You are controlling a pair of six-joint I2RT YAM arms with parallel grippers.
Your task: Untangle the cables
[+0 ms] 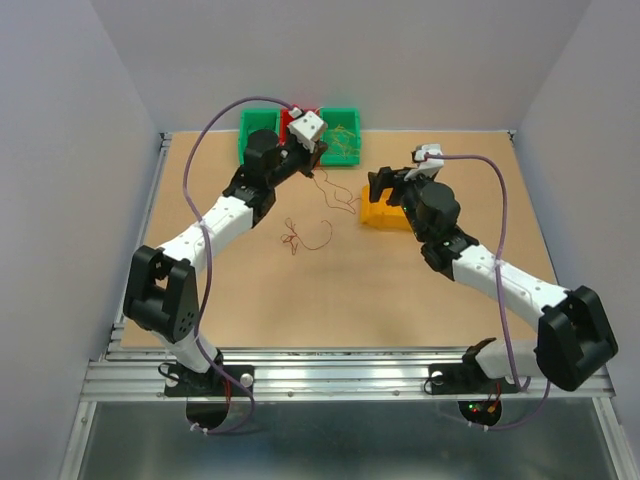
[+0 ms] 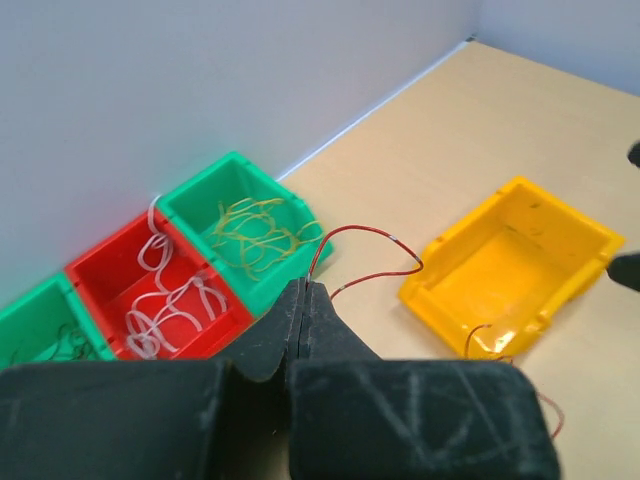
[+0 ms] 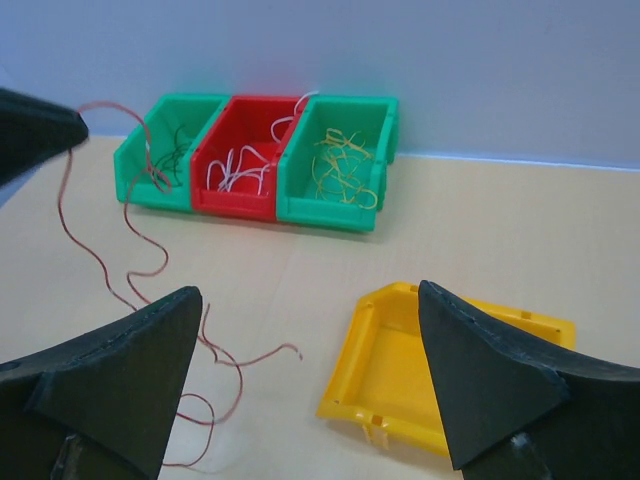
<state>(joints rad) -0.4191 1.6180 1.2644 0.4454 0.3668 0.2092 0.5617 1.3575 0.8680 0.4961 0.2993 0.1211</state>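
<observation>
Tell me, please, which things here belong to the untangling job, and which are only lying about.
Of the job:
- red wire, pinched by the left gripper
- loose wires on the table
- probably the three bins holding sorted wires, and the yellow bin

Not of the job:
- purple robot cables
- metal rail at the near edge

Glossy plastic yellow bin [image 3: 400, 370], matt tabletop [image 3: 480, 230] (smooth)

Thin red cables [image 2: 370, 229], yellow bin [image 2: 510, 260], red bin [image 2: 100, 266], two green bins [image 2: 262, 295], tan table [image 2: 430, 130]
</observation>
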